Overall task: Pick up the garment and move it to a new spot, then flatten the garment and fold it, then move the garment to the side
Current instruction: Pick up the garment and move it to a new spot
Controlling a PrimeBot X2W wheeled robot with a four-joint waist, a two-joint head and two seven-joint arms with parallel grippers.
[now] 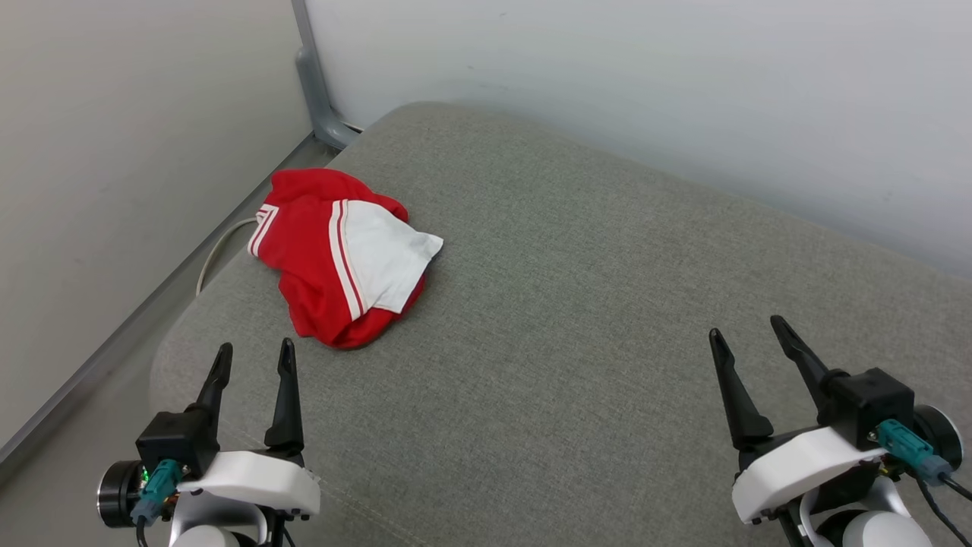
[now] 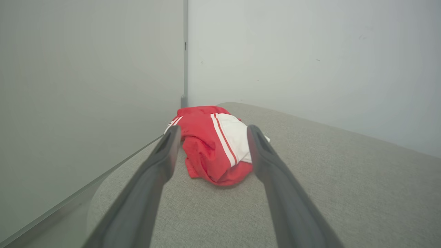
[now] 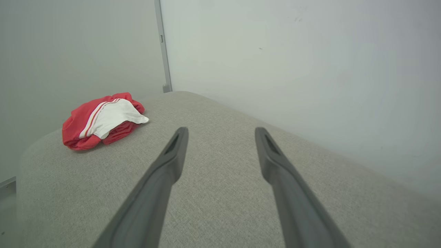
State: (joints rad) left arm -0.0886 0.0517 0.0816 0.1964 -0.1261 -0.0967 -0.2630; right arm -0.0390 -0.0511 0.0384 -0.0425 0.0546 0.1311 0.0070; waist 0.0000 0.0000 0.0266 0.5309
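Presently the left gripper (image 1: 256, 346) hovers, fingers spread and empty, just short of the garment (image 1: 311, 266), which lies crumpled in a red-and-white heap near the far left edge of the grey upholstered bench (image 1: 577, 319); the right gripper (image 1: 745, 327), likewise apart and empty, hangs well off to the other side. Because the heap sits close to that rounded edge, a low sliding approach could nudge it overboard, and pinching only the top white sleeve (image 1: 383, 258) would likely lift one layer and drag the rest.
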